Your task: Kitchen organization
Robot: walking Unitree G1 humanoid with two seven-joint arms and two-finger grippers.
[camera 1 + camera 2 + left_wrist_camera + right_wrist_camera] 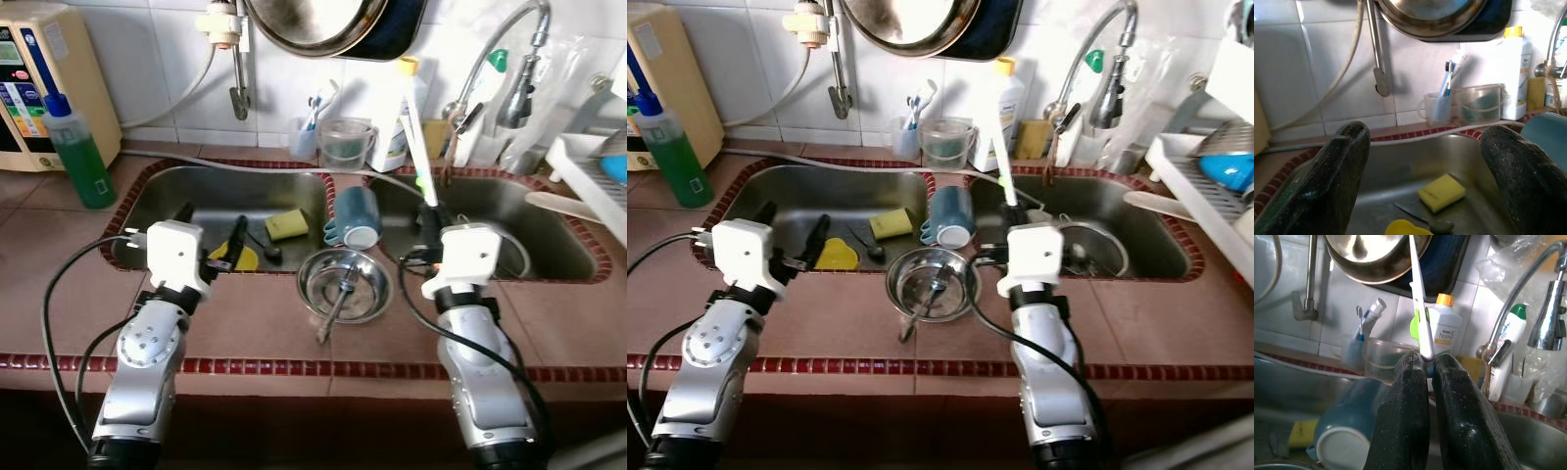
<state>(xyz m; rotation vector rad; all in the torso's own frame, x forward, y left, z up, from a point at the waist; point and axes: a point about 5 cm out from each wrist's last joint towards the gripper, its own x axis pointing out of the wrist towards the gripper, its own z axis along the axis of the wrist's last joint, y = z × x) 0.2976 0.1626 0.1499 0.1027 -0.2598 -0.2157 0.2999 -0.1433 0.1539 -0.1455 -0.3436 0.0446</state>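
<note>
My right gripper [431,210] is shut on the lower end of a white and green stick [415,127], held upright over the front of the right sink basin [549,220]. In the right wrist view the stick [1418,298] rises from between the fingertips [1415,363]. A clear cup holding toothbrushes [305,135] stands on the back ledge. My left gripper [210,227] is open with nothing between its fingers, above the front edge of the left sink basin [196,191]. A yellow sponge [1442,192] lies in that basin beyond the left fingers [1339,171].
A steel bowl [344,285] with a utensil in it sits on the counter between my arms. A blue mug [355,217] lies on its side on the sink divider. A green bottle [78,152], a clear tub [346,143], a white bottle [396,132], a faucet [495,54] and a dish rack [593,181] line the back and right.
</note>
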